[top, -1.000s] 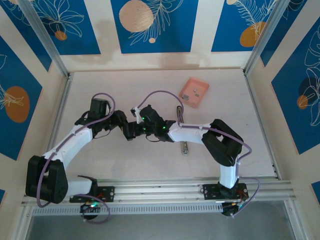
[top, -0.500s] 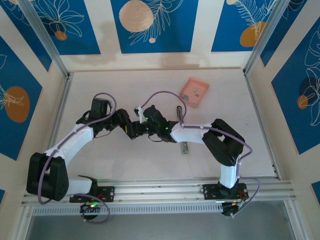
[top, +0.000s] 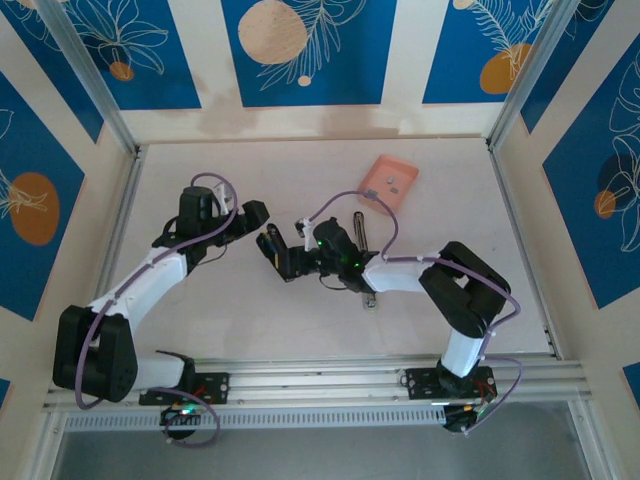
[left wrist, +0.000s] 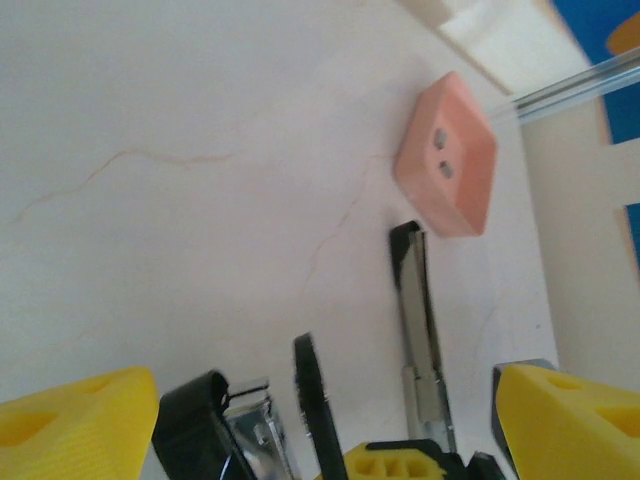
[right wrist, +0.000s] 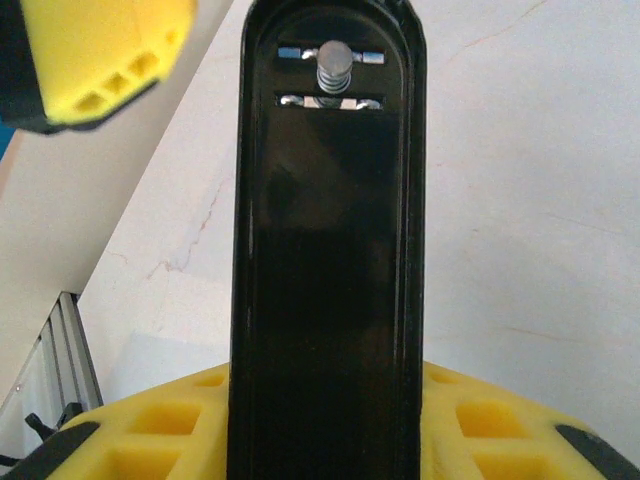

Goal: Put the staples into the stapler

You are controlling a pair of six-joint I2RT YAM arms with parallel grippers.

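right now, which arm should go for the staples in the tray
Left. The left gripper is open and empty, while the right gripper is clamped on the stapler. The staples lie in the tray, probably within the left arm's reach.

Right wrist view: the stapler is glossy black and smooth, catching soft reflections, with a bright ridged metal pin at its tip. The yellow pads look like matt moulded plastic (hollow cells in them). From the left wrist, the tray reads as smooth matt pink plastic, the staples as dull grey metal, and the slim bar as bare silvery metal. The table is matt, pale and faintly veined.
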